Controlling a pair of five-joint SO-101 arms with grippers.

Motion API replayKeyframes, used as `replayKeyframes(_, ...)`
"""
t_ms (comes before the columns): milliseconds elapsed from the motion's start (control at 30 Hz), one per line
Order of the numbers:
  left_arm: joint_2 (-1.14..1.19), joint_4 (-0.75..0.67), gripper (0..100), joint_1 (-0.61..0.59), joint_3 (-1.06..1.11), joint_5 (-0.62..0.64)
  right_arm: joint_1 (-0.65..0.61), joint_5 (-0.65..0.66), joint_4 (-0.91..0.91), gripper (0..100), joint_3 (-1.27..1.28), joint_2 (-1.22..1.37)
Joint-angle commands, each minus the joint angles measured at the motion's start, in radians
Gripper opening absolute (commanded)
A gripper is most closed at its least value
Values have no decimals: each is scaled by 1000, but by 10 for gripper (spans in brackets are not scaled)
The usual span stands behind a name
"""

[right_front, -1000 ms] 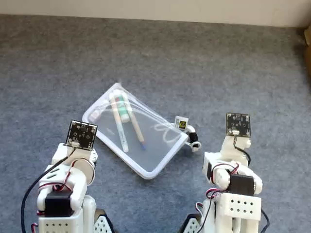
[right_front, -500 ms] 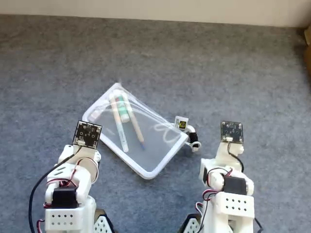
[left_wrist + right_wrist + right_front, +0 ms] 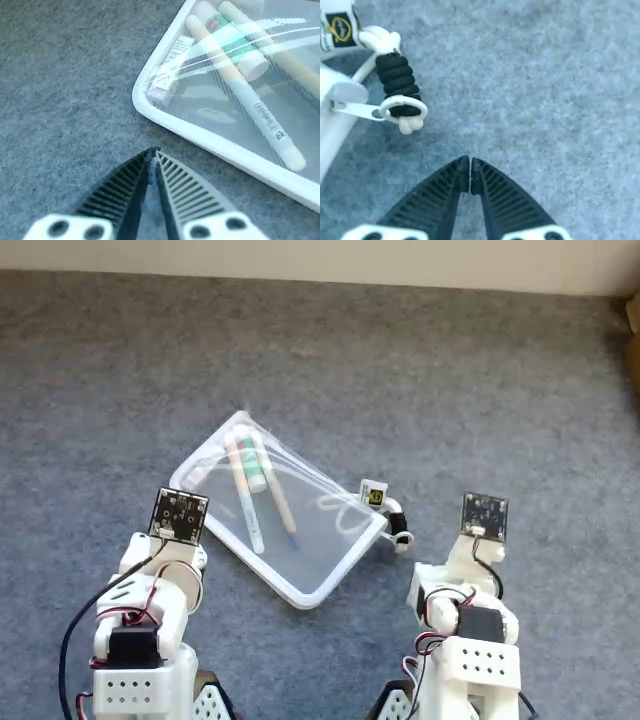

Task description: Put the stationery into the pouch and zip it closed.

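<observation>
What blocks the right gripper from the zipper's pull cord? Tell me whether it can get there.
Probably yes. Nothing lies between the right gripper and the pull cord; only bare carpet separates them. Its jaws are shut, so they would need to open first.

Small robotics lab or hobby bench: grey carpet-like mat (image 3: 450, 370), pale wall edge (image 3: 300, 258), two white servo arms (image 3: 140, 640)

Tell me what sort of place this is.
Probably a robot-training bench rather than an everyday desk. The left arm and right arm sit side by side on grey carpet-like matting, with a clear pouch holding pens laid out in front of them.
</observation>
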Motion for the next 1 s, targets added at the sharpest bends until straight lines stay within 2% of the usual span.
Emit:
replayKeyframes(0, -13, -23, 8, 16, 21, 8, 7, -9, -19, 5, 39, -12)
replayKeyframes(600, -13, -23, 7, 13, 21, 8, 10, -3, -19, 5, 64, -16)
replayKeyframes(800, -13, -25, 7, 13, 21, 8, 10, -3, -5, 5, 183, -232)
replayKeyframes(967, -13, -25, 7, 13, 21, 8, 10, -3, 180, 5, 228, -455)
